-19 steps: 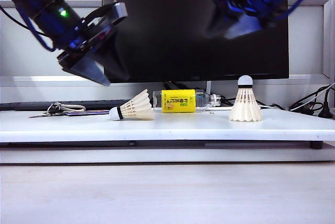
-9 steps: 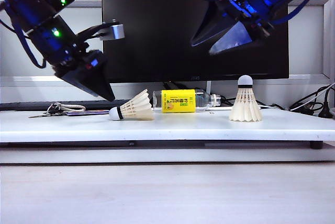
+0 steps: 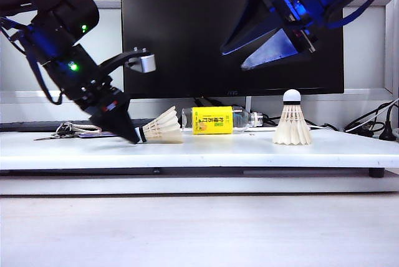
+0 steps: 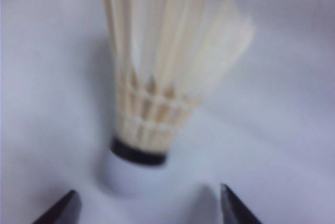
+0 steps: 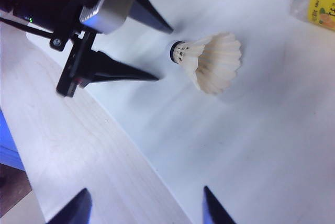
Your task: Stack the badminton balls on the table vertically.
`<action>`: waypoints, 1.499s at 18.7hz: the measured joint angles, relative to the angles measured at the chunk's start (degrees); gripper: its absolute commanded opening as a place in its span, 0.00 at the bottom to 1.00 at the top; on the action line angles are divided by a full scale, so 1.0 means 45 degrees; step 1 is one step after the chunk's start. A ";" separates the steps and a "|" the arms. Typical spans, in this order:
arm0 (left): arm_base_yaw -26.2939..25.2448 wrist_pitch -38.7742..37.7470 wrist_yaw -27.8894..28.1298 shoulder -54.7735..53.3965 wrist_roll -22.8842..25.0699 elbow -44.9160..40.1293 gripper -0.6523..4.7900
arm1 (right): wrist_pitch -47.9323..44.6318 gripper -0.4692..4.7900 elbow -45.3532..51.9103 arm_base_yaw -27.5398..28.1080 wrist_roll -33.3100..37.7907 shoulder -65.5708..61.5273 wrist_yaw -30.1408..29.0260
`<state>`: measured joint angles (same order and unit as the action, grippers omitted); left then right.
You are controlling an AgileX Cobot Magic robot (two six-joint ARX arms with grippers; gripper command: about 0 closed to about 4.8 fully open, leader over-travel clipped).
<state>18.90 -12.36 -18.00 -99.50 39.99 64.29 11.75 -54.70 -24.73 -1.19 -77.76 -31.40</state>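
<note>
Behind the white table [image 3: 199,151] we see a dark monitor [image 3: 230,30], and in front of it a clear bottle with a yellow label [image 3: 215,120] lying on its side. Our left gripper [image 3: 133,136] sits low at the left of the exterior view, its dark fingers spread wide, the tips down beside the cork tip of the lying shuttlecock [image 3: 161,127] — that one rests on its side, cork pointing left. In the left wrist view the gripper [image 4: 149,211] has a fingertip [image 4: 63,211] on each side of the white cork, with the shuttlecock [image 4: 157,88] lying between and past them; we cannot tell whether they touch it. Our right gripper [image 3: 252,52] hangs high in front of the monitor, jaws spread, holding nothing. The standing shuttlecock [image 3: 292,122] is upright on its feather skirt at the right, well apart from the first. Keys [image 3: 68,131] lie at the far left.
</note>
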 measured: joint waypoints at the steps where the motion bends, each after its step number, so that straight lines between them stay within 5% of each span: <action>1: 0.0000 0.0248 -0.0019 0.0000 -0.0034 0.0000 0.73 | 0.0005 0.60 0.0000 0.0000 -0.0015 0.0000 -0.0005; 7: 0.0000 0.1064 -0.0291 -0.0325 -0.0083 0.0000 0.73 | 0.0015 0.60 -0.0005 0.0000 -0.0121 -0.0010 0.0015; 16: 0.0000 0.1472 -0.0544 -0.0636 -0.0141 0.0005 0.45 | 0.0044 0.60 -0.0005 0.0000 -0.0131 -0.0010 0.0015; 28: 0.0005 0.1457 -0.2234 -0.0636 -0.1447 0.0005 0.45 | 0.0068 0.60 0.0000 0.0000 -0.0131 -0.0010 0.0719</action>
<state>18.92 -5.80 -28.05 -102.37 33.47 64.31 12.05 -54.70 -24.73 -1.78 -77.80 -28.16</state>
